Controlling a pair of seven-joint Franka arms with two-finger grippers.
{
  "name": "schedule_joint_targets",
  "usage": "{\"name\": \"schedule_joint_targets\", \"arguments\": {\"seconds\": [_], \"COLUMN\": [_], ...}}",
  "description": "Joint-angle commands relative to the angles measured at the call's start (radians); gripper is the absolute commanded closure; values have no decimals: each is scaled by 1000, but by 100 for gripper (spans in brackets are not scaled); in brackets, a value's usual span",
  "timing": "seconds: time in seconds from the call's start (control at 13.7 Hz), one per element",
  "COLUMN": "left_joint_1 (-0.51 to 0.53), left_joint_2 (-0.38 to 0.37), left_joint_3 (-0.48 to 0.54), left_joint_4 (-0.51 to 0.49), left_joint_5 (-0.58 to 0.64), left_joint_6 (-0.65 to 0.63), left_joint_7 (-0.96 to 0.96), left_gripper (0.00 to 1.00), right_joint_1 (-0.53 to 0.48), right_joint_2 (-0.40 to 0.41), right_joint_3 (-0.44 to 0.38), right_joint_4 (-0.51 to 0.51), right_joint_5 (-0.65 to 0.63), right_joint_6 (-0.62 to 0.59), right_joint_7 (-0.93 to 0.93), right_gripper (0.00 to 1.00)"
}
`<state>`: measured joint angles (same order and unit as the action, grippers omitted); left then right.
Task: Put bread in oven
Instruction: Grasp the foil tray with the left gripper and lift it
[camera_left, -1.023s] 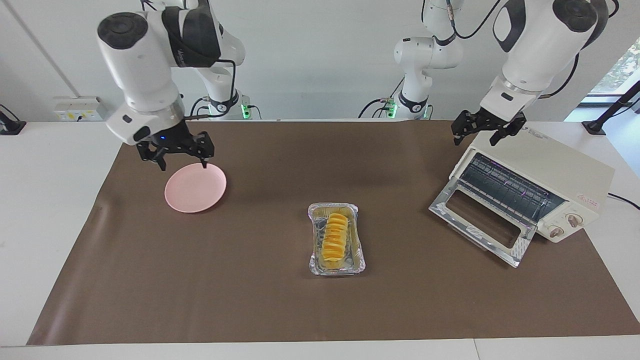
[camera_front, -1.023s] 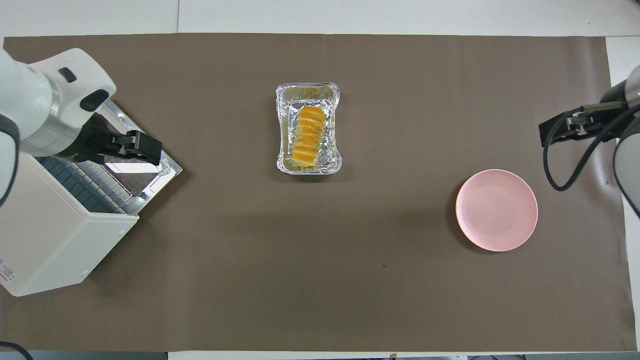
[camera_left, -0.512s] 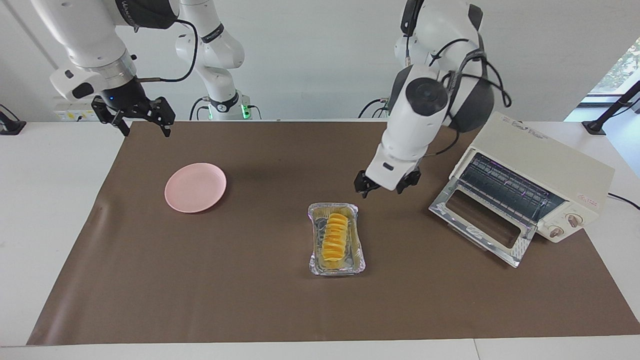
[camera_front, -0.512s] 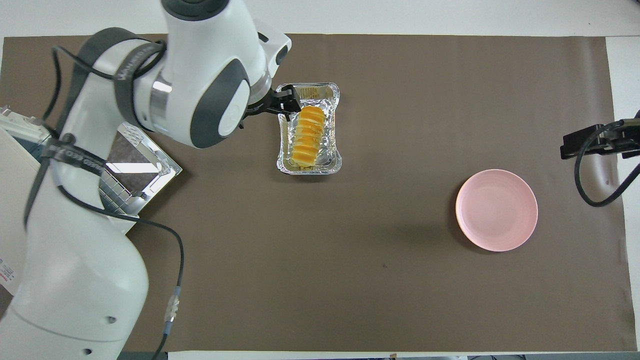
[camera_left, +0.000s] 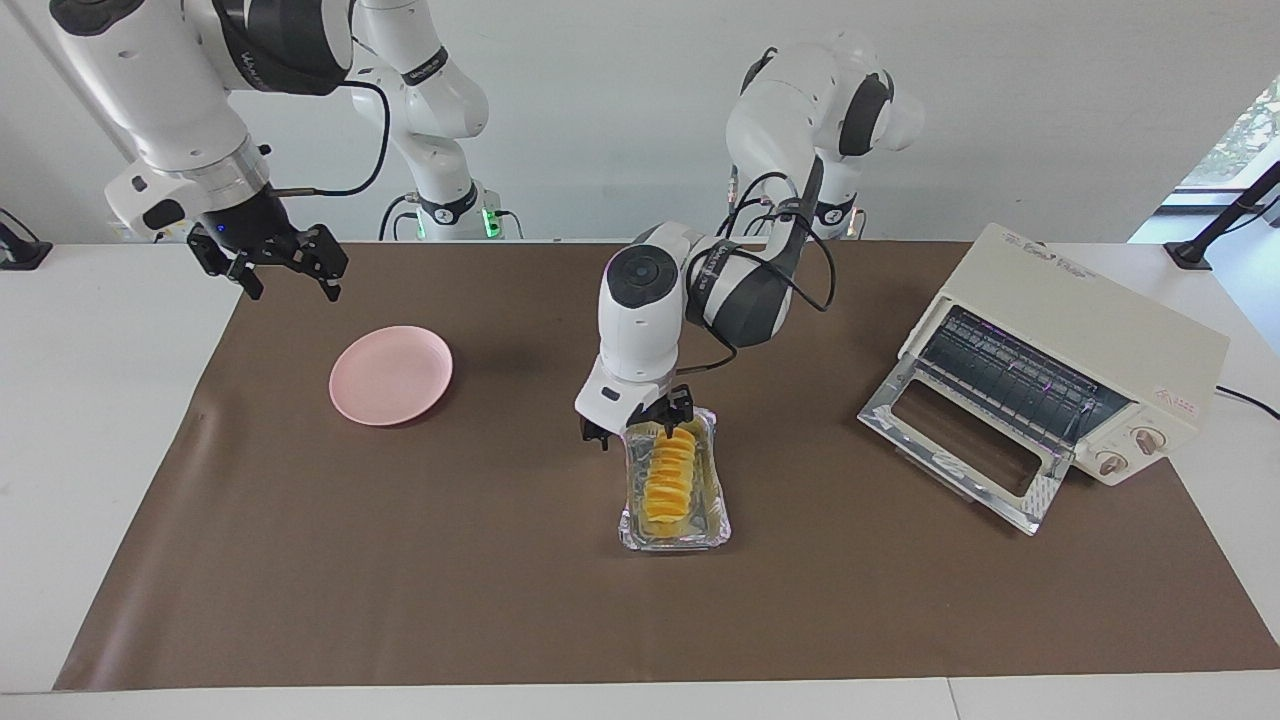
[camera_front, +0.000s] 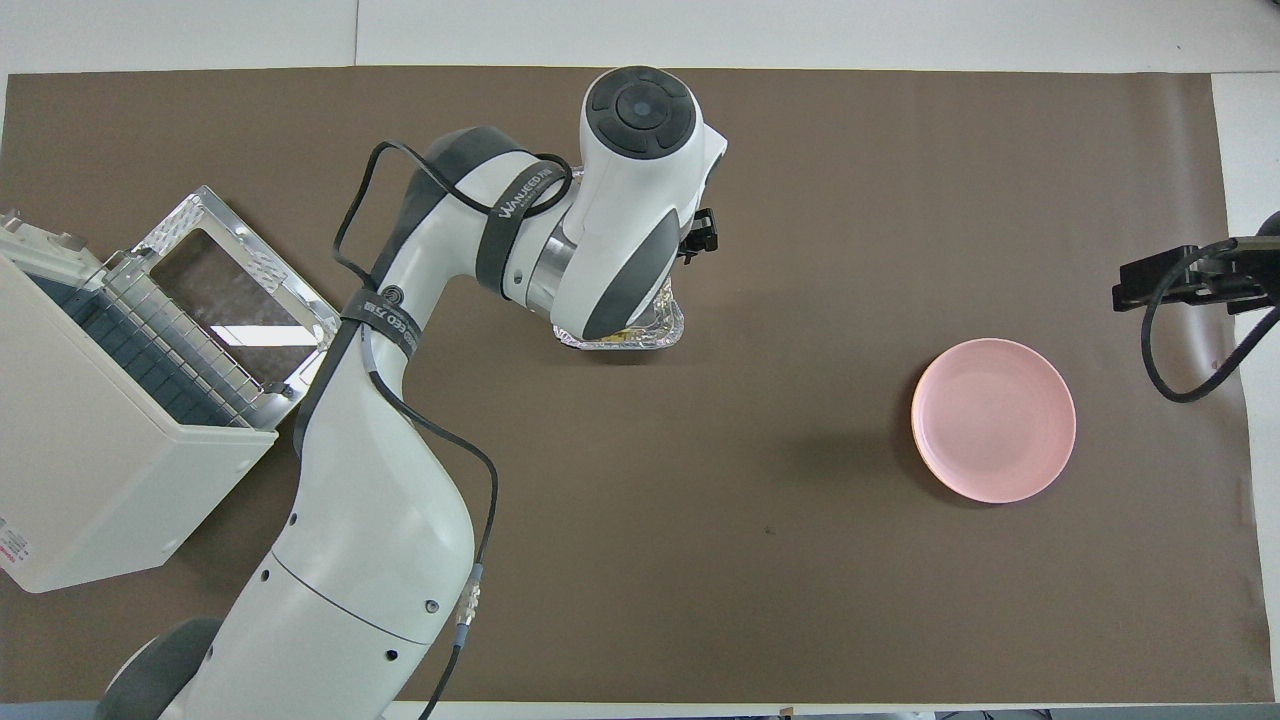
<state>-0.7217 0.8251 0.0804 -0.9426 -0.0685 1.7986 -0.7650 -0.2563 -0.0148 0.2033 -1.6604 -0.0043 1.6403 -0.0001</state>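
Note:
The bread (camera_left: 668, 478), a golden ridged loaf, lies in a silver foil tray (camera_left: 628, 535) in the middle of the brown mat. My left gripper (camera_left: 642, 425) hangs low and open over the end of the tray nearer the robots. One fingertip is at the loaf's end, and I cannot tell if it touches. In the overhead view the left arm hides the bread, and only the foil tray's corner (camera_front: 655, 336) shows. The cream oven (camera_left: 1090, 340) stands at the left arm's end, its glass door (camera_left: 960, 450) folded down open. My right gripper (camera_left: 290, 268) waits open, up in the air.
A round pink plate (camera_left: 391, 373) lies toward the right arm's end, with the right gripper (camera_front: 1160, 282) above the mat's edge beside it. In the overhead view the oven (camera_front: 100, 440) shows its wire rack (camera_front: 170, 355) inside. The brown mat (camera_left: 400, 580) covers the table.
The left arm swung from above the oven to the foil tray and came down over the bread's end. The right gripper stayed high and drew back a little toward the mat's edge.

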Motion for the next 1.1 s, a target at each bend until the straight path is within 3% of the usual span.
{"name": "schedule_joint_targets", "arguments": {"seconds": [0.0, 0.37, 0.58, 0.66, 0.88, 1.02], "left_joint_1": [-27, -41, -54, -61, -73, -71], "left_joint_2": [52, 55, 69, 69, 85, 88], "left_joint_3": [21, 21, 21, 21, 21, 19], "left_joint_4": [4, -45, -45, -47, -47, -47], "left_joint_5": [-14, -16, -14, -14, -16, -17], "left_joint_6": [73, 119, 120, 122, 140, 143], "left_joint_7": [-16, -22, -57, -83, -128, -140], "left_gripper": [0, 0, 0, 1, 13, 31], "right_joint_1": [-17, 94, 213, 212, 193, 158], "right_joint_2": [-19, -11, -11, -11, -13, -13], "right_joint_3": [8, -84, -230, -234, -232, -202], "right_joint_4": [-21, -15, -13, -13, -18, -18], "right_joint_5": [18, 15, 18, 17, 12, 10], "right_joint_6": [-7, 0, -7, -5, -3, -10], "right_joint_7": [3, 11, 9, 9, 8, 6], "right_gripper": [0, 0, 0, 0, 0, 0]}}
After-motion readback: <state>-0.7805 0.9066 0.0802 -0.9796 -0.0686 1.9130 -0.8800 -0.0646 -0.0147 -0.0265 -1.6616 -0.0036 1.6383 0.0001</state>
